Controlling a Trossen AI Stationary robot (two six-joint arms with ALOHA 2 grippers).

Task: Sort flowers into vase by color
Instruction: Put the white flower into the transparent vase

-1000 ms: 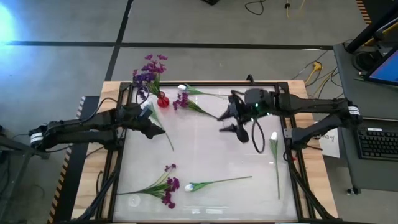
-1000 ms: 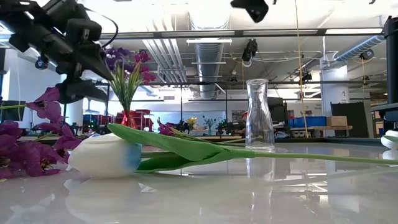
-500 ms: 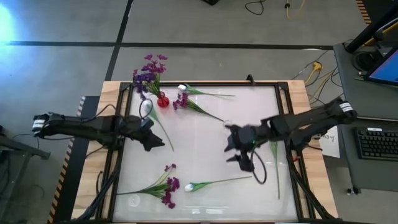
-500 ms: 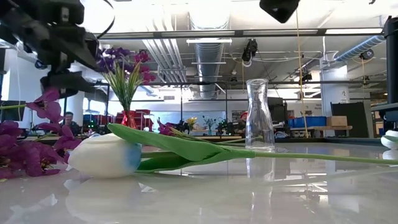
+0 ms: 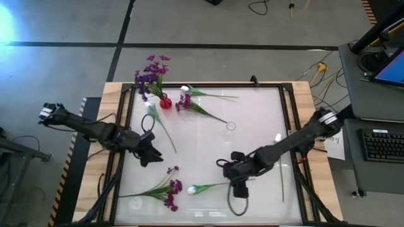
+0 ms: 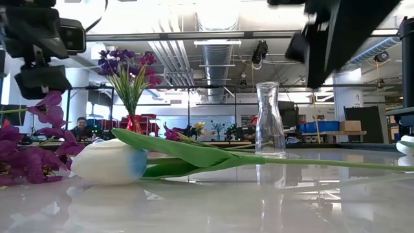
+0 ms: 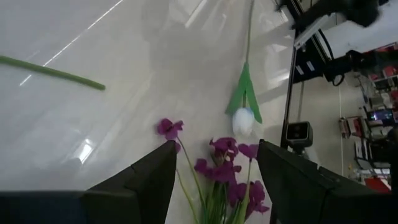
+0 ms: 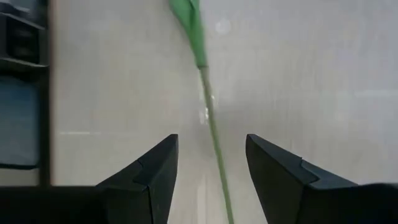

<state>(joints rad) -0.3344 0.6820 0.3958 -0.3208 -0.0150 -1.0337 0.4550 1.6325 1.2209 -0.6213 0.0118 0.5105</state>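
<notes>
Purple flowers (image 5: pixel 153 74) stand in a small red vase (image 5: pixel 165 103) at the far left. A clear glass vase (image 5: pixel 230 127) stands upright mid-table. Loose flowers lie flat on the table: a purple bunch (image 5: pixel 167 188) and a white tulip (image 5: pixel 191 189) near the front edge, another white tulip (image 5: pixel 278 137) at the right. My right gripper (image 5: pixel 226 175) hovers open over the near tulip's stem (image 8: pixel 211 124), which runs between its fingers without touching them. My left gripper (image 5: pixel 152 159) is open above the table's left part, pointing toward the purple bunch (image 7: pixel 219 163).
A white flower (image 5: pixel 185 90) and a purple sprig (image 5: pixel 186 104) lie at the far side beside the red vase. A green stem (image 5: pixel 163 129) lies near my left gripper. A black frame (image 5: pixel 287 120) borders the white tabletop.
My right gripper has swung from the far middle toward the near edge and come down, tipping downward over the near white tulip's stem. My left gripper has moved toward the near edge, away from the red vase. No flower has moved.
</notes>
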